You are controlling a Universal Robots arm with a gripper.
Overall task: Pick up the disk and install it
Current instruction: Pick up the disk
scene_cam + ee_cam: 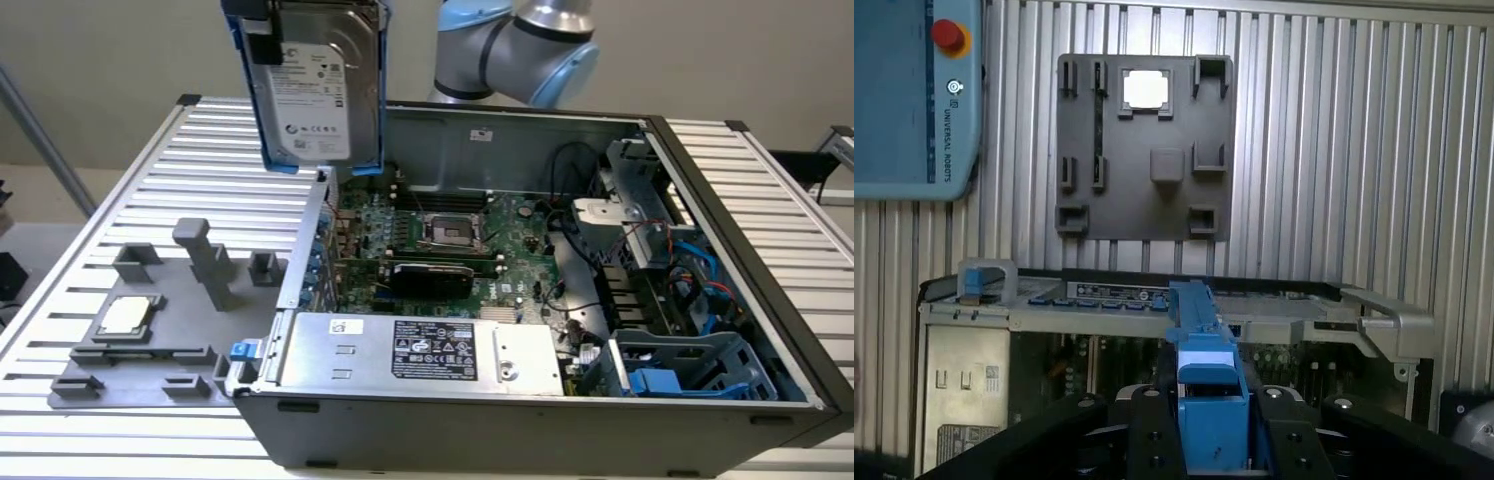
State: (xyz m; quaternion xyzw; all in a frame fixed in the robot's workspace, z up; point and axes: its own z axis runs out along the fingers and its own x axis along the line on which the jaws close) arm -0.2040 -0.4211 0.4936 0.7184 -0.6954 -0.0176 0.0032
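The ribbed metal worktop (120, 200) carries an open grey computer case (534, 430). Your hand (1209, 430) is clamped on the silver-grey metal disk with blue plastic rails (314, 90), upright above the case wall; clear it carefully.

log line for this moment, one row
gripper: shut on disk | disk: upright, in the air above the edge of the open computer case | installed: not yet
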